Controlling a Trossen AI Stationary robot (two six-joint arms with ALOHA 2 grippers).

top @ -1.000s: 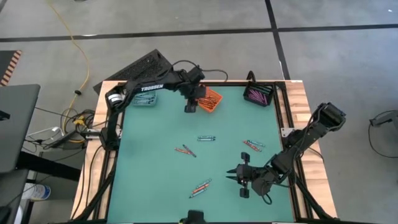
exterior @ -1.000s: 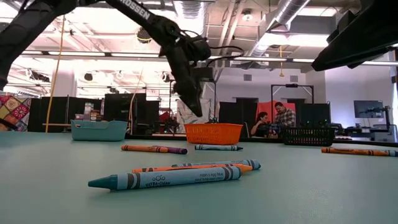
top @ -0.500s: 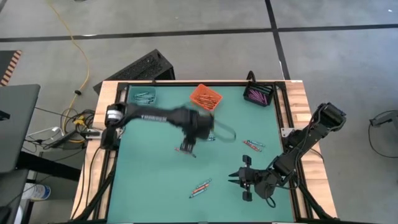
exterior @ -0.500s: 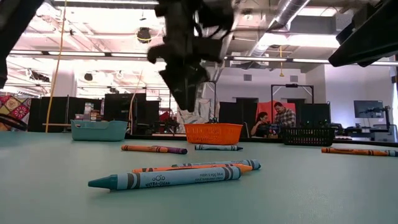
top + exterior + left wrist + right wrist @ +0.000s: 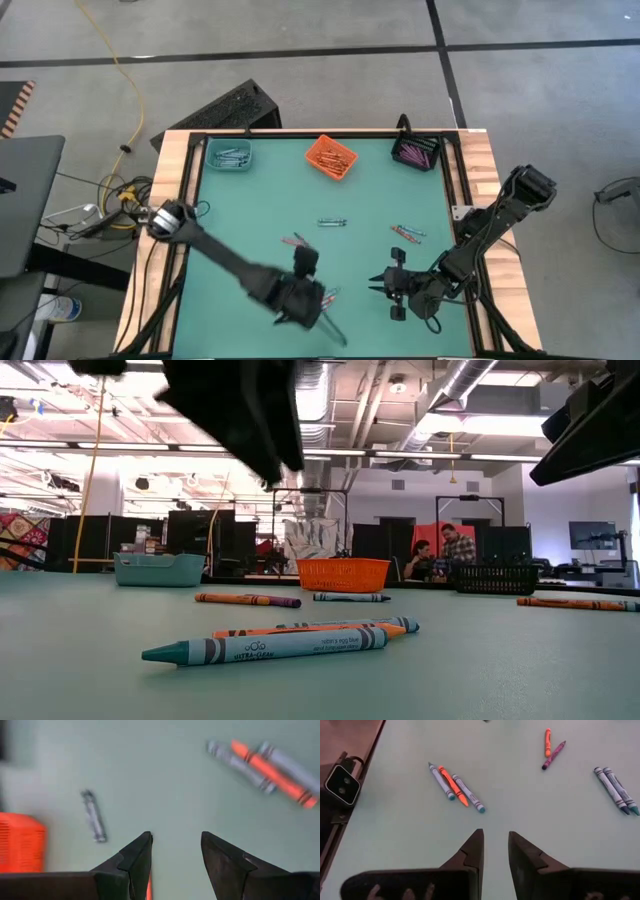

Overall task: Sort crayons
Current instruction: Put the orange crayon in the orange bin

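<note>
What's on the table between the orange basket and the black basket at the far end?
Nothing. In the high view, the stretch of green mat between the orange basket and the black basket is bare; the low view shows no crayon there either.

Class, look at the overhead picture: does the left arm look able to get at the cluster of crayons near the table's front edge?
Probably yes. The left gripper hangs open right beside that crayon cluster, with another crayon pair close by. The right gripper waits apart, not blocking.

My left tool [image 5: 176, 851] hangs low, jaws apart and empty; my right tool [image 5: 374, 284] waits, slightly parted.
</note>
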